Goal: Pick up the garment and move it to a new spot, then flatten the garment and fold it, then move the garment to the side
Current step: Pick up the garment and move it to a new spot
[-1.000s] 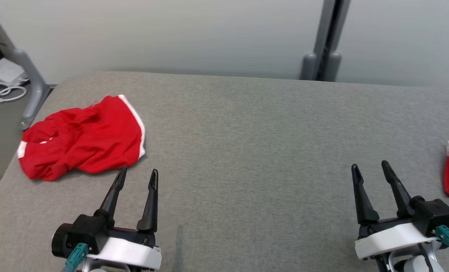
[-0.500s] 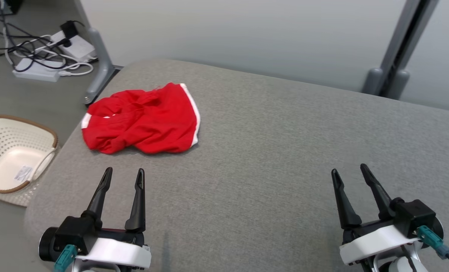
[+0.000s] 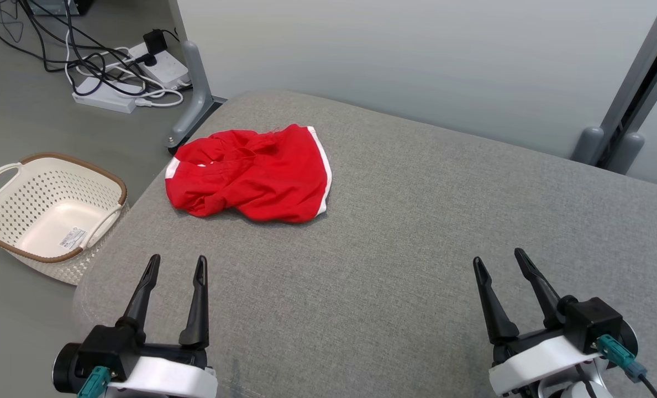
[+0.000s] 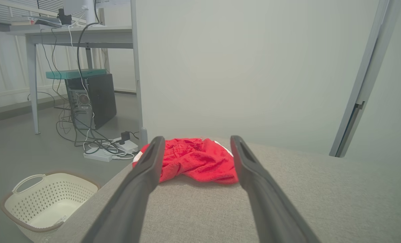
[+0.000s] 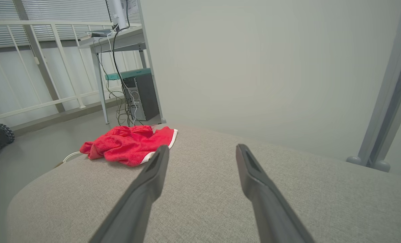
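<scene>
Loosely crumpled, the red, white-trimmed garment (image 3: pixel 251 177) lies near the far left corner of the grey fabric counter (image 3: pixel 394 249). It is well ahead of the left hand (image 3: pixel 177 260), whose fingers stand apart and empty; the right hand (image 3: pixel 497 257) is likewise spread. Left of the counter, a cream perforated basket (image 3: pixel 121 190) sits on the grey floor (image 3: pixel 19 121), its sticker (image 3: pixel 72 238) too small to read. Power strips (image 3: pixel 107 99) lie beyond.

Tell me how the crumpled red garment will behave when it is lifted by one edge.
The red garment lies in soft folds, so it will likely be floppy and drape from the pinch point. It looks thin, so probably light. On the grey fabric table, pushing would more likely bunch it than slide it.
</scene>
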